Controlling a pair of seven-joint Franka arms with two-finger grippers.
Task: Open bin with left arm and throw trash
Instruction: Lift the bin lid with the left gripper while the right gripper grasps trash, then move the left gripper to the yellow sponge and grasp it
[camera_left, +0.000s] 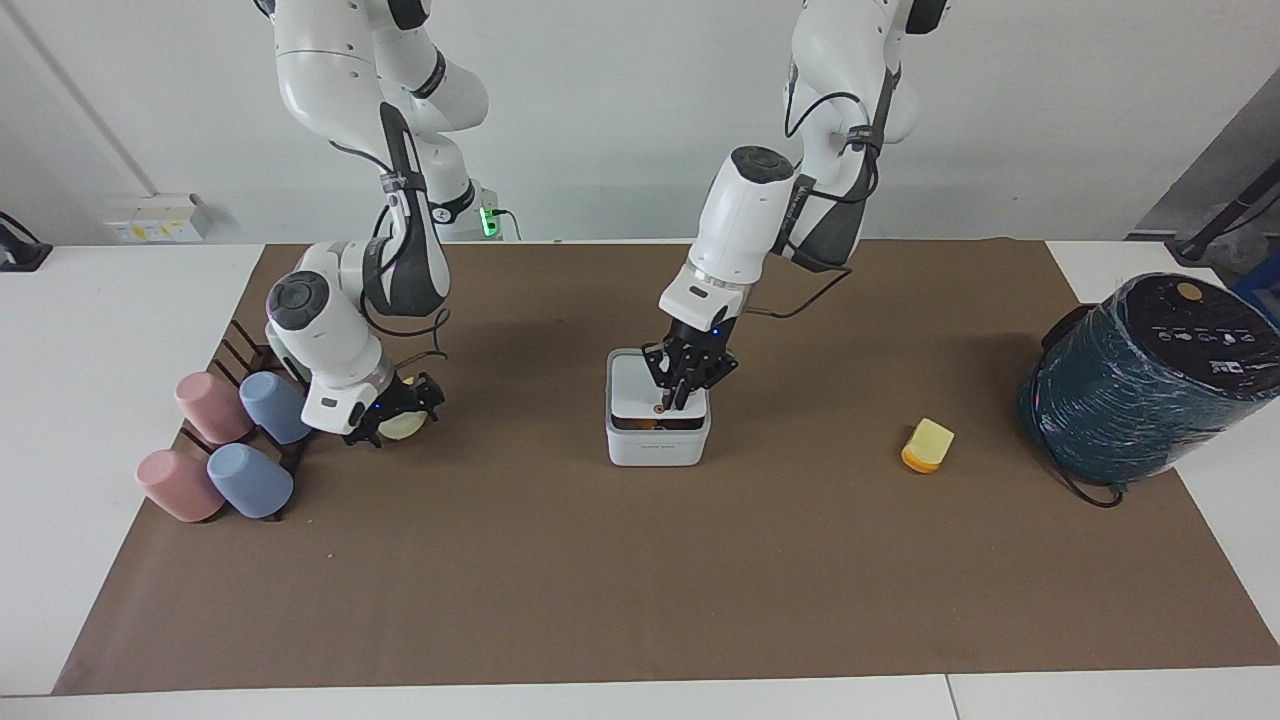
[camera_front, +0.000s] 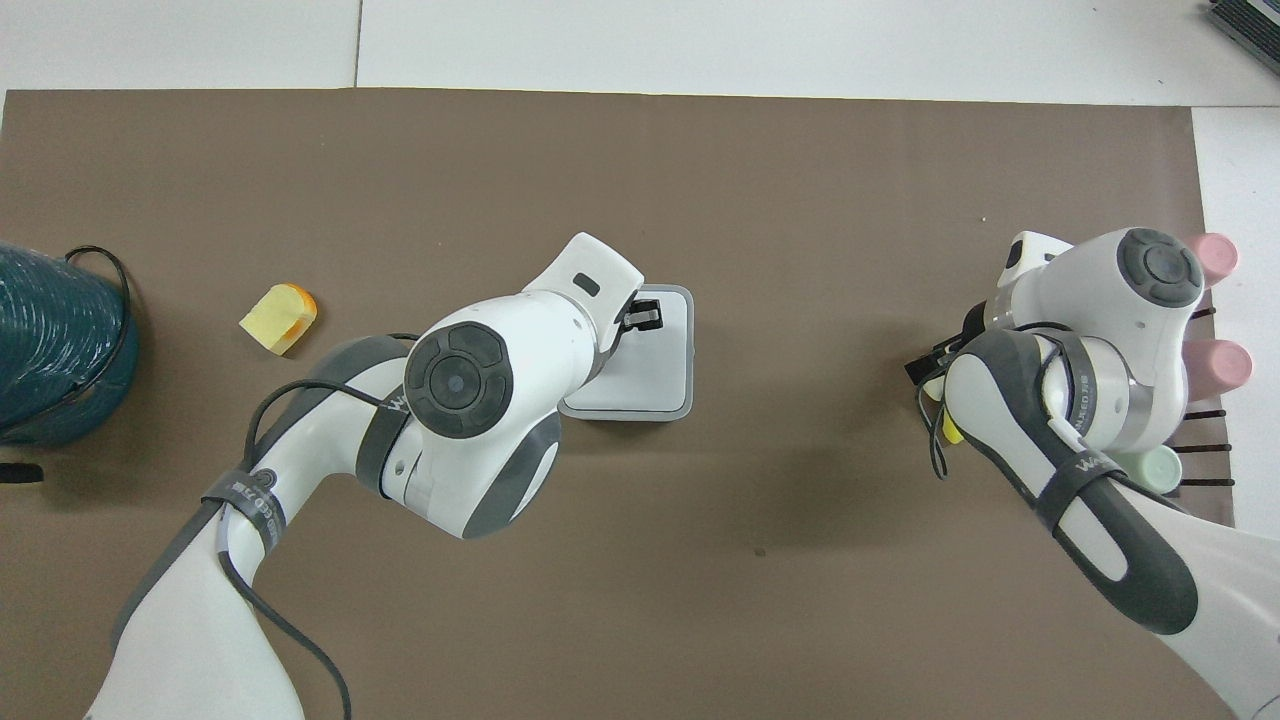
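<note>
Places the small white cube-shaped plastic bin (camera_left: 657, 440) at the middle of the brown paper sheet (camera_left: 600, 580) covering the white bench (camera_left: 100, 350). Shows its grey-rimmed square lid (camera_left: 640, 392) lifted a little at the edge farther from the robots, with a dark gap beneath and something orange-brown inside. Finds the left hand (camera_left: 676, 403) on that raised lid, fingertips pinched together and holding nothing, their tips touching the lid just beside the tiny orange-red round button (camera_left: 659, 408). From overhead, hides part of the lid under the left arm, with the bin (camera_front: 668, 352) showing at about two o'clock of the arm's big round joint. In the facing view, at nine o'clock of the bin and well apart from it, sets the right hand (camera_left: 397, 419) low on the sheet, fingers spread wide on either side of the cream soft chunk (camera_left: 408, 427); cannot tell whether touching it. Shows from overhead only a sliver of the yellow soft chunk (camera_front: 951, 432) at the right arm's edge. At three o'clock of the bin in the facing view, well apart, leaves the yellow-and-orange soft chunk (camera_left: 928, 445) alone on the sheet. Farther round at three o'clock, near that chunk, puts the big dark teal wrapped cylinder (camera_left: 1140, 390). At nine o'clock of the right hand, just beside it, lays pink and blue pastel cups (camera_left: 210, 405) tipped on a dark rack (camera_left: 240, 345).
</note>
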